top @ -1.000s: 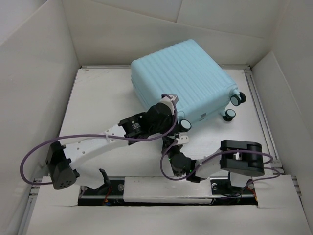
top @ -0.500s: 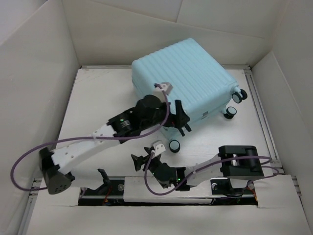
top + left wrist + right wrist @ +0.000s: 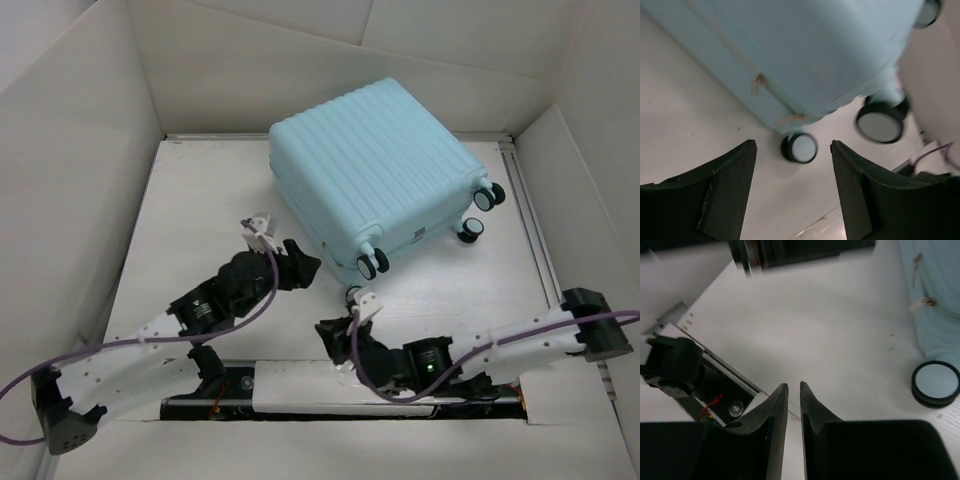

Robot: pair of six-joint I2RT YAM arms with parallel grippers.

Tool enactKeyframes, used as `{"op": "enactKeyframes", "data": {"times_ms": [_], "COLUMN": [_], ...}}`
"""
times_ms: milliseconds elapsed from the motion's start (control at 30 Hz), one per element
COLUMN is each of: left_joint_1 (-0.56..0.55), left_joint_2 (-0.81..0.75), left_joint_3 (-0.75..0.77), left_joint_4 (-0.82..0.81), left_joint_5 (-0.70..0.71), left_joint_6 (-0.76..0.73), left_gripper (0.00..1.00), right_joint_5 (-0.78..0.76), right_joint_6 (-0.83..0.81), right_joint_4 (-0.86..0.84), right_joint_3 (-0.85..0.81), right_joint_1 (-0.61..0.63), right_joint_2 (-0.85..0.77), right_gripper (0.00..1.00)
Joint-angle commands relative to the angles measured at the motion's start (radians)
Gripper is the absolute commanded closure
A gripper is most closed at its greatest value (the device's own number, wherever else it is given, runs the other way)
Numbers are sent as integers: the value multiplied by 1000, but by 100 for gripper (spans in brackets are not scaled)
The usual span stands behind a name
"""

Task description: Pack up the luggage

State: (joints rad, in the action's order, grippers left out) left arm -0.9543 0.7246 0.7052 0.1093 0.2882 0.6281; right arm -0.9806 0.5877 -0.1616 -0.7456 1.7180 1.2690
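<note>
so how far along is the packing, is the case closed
Done: the luggage lies closed on the table, halves together. In hand: nothing; the left gripper is open and empty, the right gripper shut on nothing, both off the case. Left: likely nothing more.

A robot lab's test cell: plain white panels (image 3: 80, 140) wall in a white counter (image 3: 200, 200), and two cabled arms (image 3: 140, 352) sit bolted to a rail (image 3: 300, 383).
</note>
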Motion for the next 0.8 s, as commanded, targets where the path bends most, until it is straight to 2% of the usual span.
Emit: {"op": "enactKeyframes", "data": {"times_ms": [0, 67, 133, 167, 200, 233, 333, 433, 533, 767], "left_joint_1": [-4, -4, -4, -4, -4, -4, -4, -4, -4, -4], "left_joint_2": [47, 71, 85, 94, 119, 137, 235, 324, 399, 498], "left_joint_3": [-103, -144, -173, -182, -191, -191, -181, -139, -98, -44], "left_joint_4": [-64, -172, -238, -267, -322, -323, -382, -436, -424, -411], "left_joint_5": [-44, -73, -96, -110, -142, -153, -164, -188, -153, -78], "left_joint_6": [38, 38, 38, 22, 12, 2, -40, -94, -119, -149], "left_gripper": [43, 45, 48, 50, 50, 51, 49, 49, 49, 46], "right_joint_5": [-44, -74, -107, -116, -116, -116, -40, 117, 207, 319], "right_joint_6": [121, 176, 236, 251, 265, 265, 242, 88, 20, -120], "right_joint_4": [282, 388, 542, 588, 664, 687, 734, 699, 688, 659], "right_joint_3": [-46, -69, -78, -107, -118, -118, -149, -169, -199, -276], "right_joint_1": [3, 3, 3, -11, -35, -35, -133, -263, -357, -530], "right_joint_2": [-173, -242, -325, -347, -382, -398, -419, -409, -373, -263], "right_gripper": [80, 82, 75, 69, 52, 41, 27, 22, 19, 14]}}
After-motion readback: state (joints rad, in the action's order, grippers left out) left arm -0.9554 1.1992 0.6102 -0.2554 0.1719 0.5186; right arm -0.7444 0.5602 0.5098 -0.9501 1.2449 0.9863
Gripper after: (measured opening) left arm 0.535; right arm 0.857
